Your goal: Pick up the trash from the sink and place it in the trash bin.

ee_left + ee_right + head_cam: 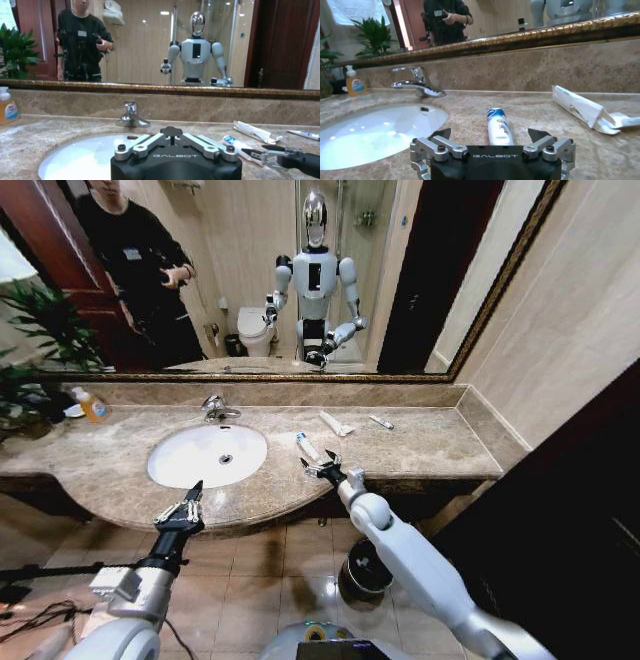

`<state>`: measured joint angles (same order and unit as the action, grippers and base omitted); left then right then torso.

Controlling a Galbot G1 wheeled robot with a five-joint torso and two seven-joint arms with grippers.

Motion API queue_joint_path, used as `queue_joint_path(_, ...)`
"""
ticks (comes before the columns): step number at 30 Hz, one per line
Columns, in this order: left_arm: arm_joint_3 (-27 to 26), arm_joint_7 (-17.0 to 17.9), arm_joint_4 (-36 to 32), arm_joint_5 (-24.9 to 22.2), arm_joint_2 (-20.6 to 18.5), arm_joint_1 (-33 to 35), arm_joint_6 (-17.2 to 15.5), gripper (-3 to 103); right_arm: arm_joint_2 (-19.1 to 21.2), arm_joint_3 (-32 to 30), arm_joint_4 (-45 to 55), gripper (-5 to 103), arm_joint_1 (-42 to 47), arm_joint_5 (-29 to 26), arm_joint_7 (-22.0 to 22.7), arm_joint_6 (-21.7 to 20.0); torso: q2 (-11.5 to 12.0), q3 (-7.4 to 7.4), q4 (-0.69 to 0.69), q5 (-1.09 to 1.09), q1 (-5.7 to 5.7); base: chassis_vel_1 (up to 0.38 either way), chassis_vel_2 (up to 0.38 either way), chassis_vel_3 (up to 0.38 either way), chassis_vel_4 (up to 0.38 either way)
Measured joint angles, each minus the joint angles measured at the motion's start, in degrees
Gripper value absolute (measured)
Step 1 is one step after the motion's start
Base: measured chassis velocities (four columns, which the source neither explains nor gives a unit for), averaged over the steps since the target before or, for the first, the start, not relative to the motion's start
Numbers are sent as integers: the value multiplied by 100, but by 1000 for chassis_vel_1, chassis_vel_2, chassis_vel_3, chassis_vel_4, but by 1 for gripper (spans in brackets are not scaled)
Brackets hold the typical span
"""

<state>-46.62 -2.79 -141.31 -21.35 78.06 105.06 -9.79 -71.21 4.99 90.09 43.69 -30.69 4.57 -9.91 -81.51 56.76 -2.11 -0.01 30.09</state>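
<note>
The white oval sink (180, 465) sits in the marble counter; I see nothing lying in its basin. The trash lies on the counter to its right: a white tube with blue marks (307, 446), a white sachet (335, 423) and a small tube (381, 422). My right gripper (320, 470) stands open at the near end of the white-and-blue tube (499, 125), a fingertip (440, 134) on each side of it. My left gripper (190, 502) hovers shut by the counter's front edge, before the sink (75, 157). The black trash bin (364, 570) stands on the floor under the counter.
A chrome tap (214, 409) rises behind the sink. An orange soap bottle (92, 406) and a plant (40, 330) stand at the far left. A mirror (300, 280) spans the back wall. The counter ends at a side wall (560, 330) on the right.
</note>
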Motion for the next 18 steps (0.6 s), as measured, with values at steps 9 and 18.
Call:
queue_joint_path(9,0,0,0,0,0,0,0,0,-113,125,-448,100,-239,68,33,13,0,0,0,0,0,0,0,0,0)
queue_joint_path(18,0,0,0,0,0,0,0,0,-155,137,-557,85,-268,147,92,50,0,0,0,0,0,0,0,0,0)
